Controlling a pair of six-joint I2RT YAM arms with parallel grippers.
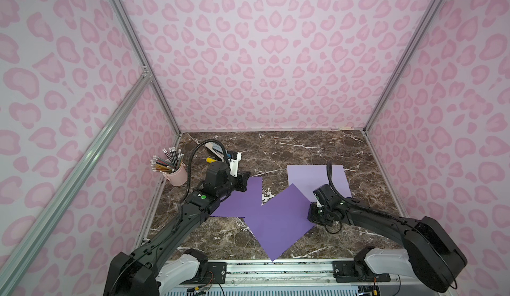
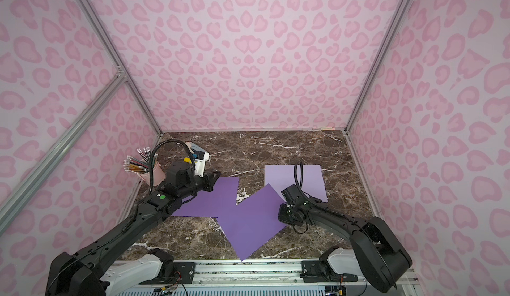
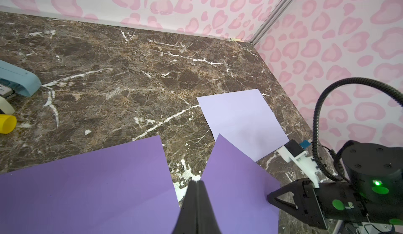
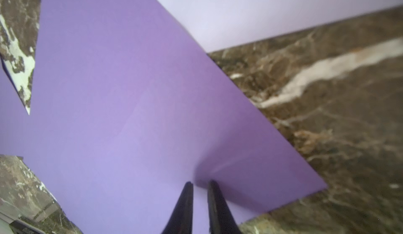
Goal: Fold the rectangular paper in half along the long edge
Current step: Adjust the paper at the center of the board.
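Left arm: long diagonal reach out from the near rail, wrist turned inward and held well above the counter. The left gripper points toward the diamond sheet and sits well apart from it, over the far corner of the left sheet. Its fingers are pressed together with no gap. Can't tell whether any paper is between them.

Right arm: elbow high, forearm angled back in, wrist tipped down. The right gripper is down on the diamond sheet just inside its right-hand corner. Its jaws are nearly together, still closing, with nothing pinched at the tips yet. Most of the sheet lies flat.

Diamond sheet: dark purple, lying mid-counter, turned corner-on so one corner points at the rail.
- Its far corner lies on top of the lavender sheet.
- Its left corner overlaps the left sheet, which is the same colour. Can't tell which is on top.
- The pink pencil cup is well apart from it, beyond the left sheet at the counter edge.
- A pale-blue stapler-like tool and a yellow cap lie further back on that side.

The counter is brown marble with white veins. The walls are pink leopard print on three sides, with aluminium frame posts at the corners.
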